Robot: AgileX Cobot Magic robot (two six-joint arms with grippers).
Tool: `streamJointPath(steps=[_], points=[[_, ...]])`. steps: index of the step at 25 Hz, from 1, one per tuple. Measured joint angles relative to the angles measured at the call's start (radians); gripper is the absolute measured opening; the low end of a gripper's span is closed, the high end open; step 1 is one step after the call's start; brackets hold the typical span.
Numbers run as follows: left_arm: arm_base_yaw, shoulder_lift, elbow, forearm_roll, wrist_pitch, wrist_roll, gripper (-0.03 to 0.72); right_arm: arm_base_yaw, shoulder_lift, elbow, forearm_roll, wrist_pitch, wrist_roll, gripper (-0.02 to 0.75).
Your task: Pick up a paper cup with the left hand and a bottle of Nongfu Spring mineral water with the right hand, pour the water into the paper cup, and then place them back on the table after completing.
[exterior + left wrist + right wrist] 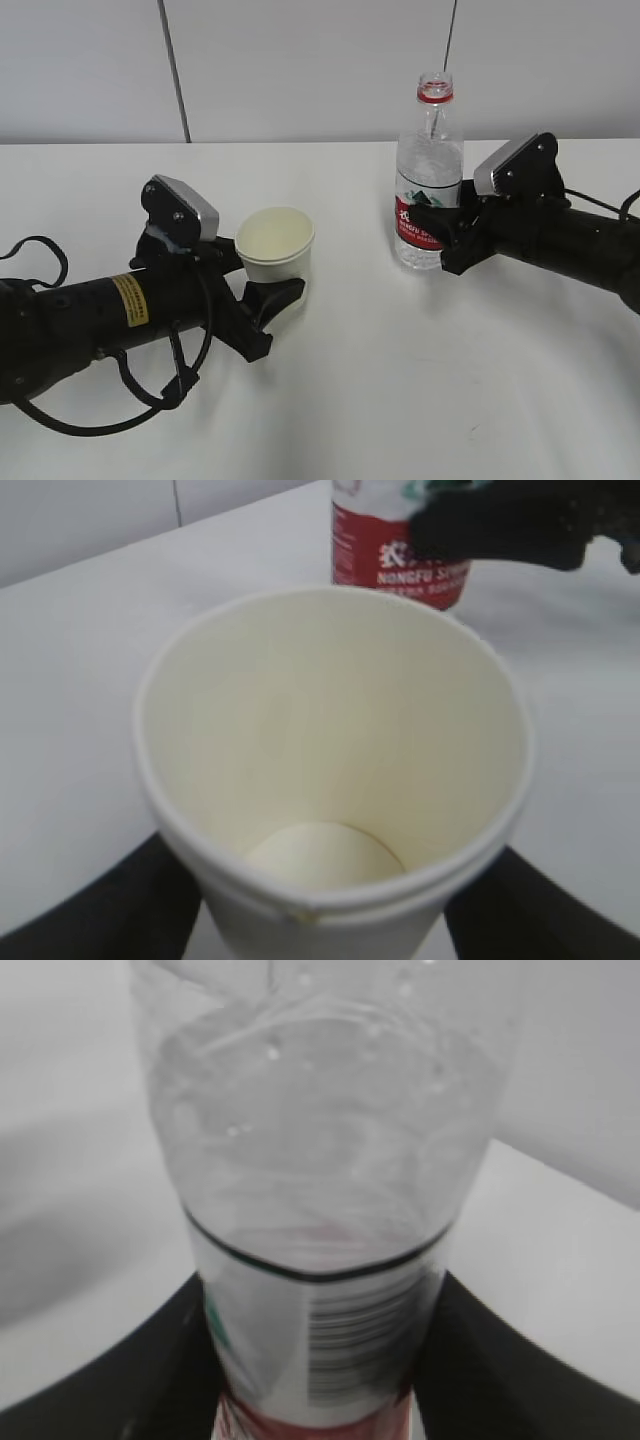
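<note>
White tabletop [400, 380] carries two black robot arms, each with its gripper around one item. On the left, the yellow-stickered arm's left gripper [272, 300] pinches a cream paper cup [276, 252] near its base, one dark finger [110, 910] on each side. The cup is held upright above the tabletop, and the left wrist view shows its inside dry and unfilled. On the right, the right gripper [443, 236] clamps a Nongfu Spring bottle [428, 170] at its red-and-white label, fingers [120, 1380] pressed to both flanks. The bottle stands upright on the tabletop, uncapped, with a red ring at the neck and clear water [320, 1160] filling most of the body. Cup and bottle are well apart, the bottle farther back, toward the pale wall [300, 60].
</note>
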Motion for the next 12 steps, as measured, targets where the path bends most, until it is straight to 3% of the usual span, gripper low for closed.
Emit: streamJointPath(steps=[12], points=[[-0.053,0.0,0.0,0.009,0.0,-0.001,0.449,0.0,-0.162,0.0,-0.154,0.132,-0.058,0.386]])
